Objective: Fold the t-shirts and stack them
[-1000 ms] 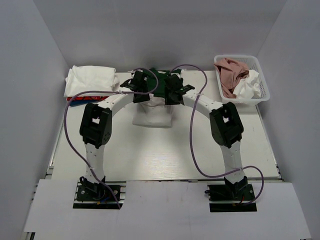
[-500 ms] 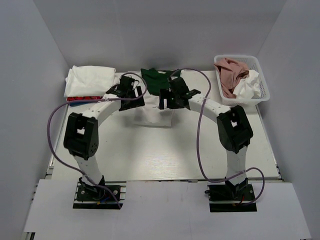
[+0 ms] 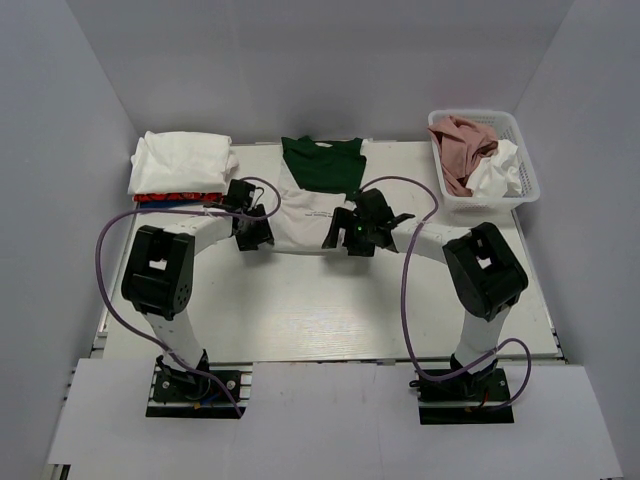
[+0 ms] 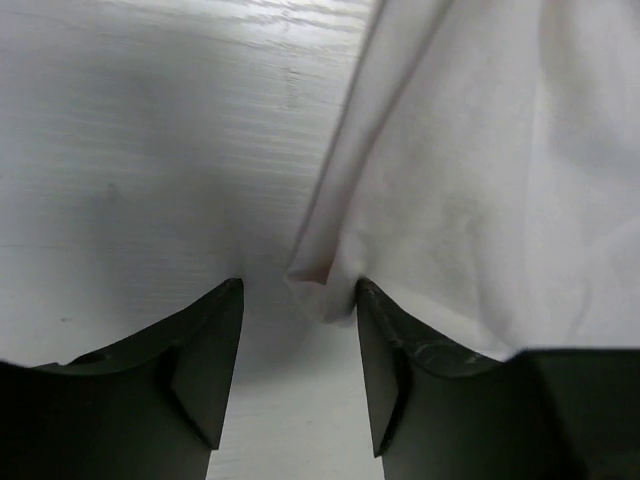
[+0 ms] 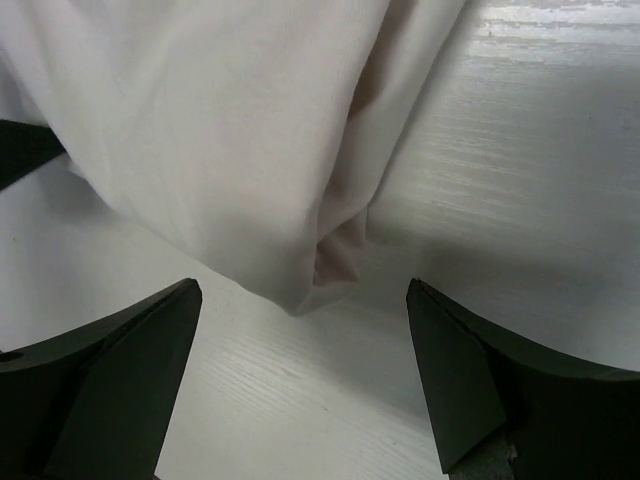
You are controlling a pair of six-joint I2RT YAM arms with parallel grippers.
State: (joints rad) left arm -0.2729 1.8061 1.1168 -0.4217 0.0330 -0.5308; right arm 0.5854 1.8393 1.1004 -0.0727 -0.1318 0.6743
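White tee (image 3: 305,215): lies flat on the table (image 3: 300,300), well to the left of the basket (image 3: 528,180) and nearer the arms than it.
Handling: thin, limp and light. It will sag and crease the moment it is lifted, so I judge it needs both corners taken evenly.
Where to hold: the two near hem corners, where the cloth is doubled into a small fold.
Left gripper (image 4: 298,285): fingers parted, grasping nothing. The tee's left hem corner lies loose between them.
Right gripper (image 5: 300,285): spread wide and empty, with the right hem corner between its fingers.
Writing: a small dark print shows on the white tee's chest, too small to read. No brand or label is visible.
Green tee (image 3: 322,165): beyond the white tee, touching it, left of the basket. Whether it runs under the white one I cannot tell.
Stack (image 3: 180,162): far left of the basket. A folded white tee lies on top, with red and blue edges beneath.
Basket contents: a crumpled pink tee (image 3: 460,140) and a white one (image 3: 497,172).
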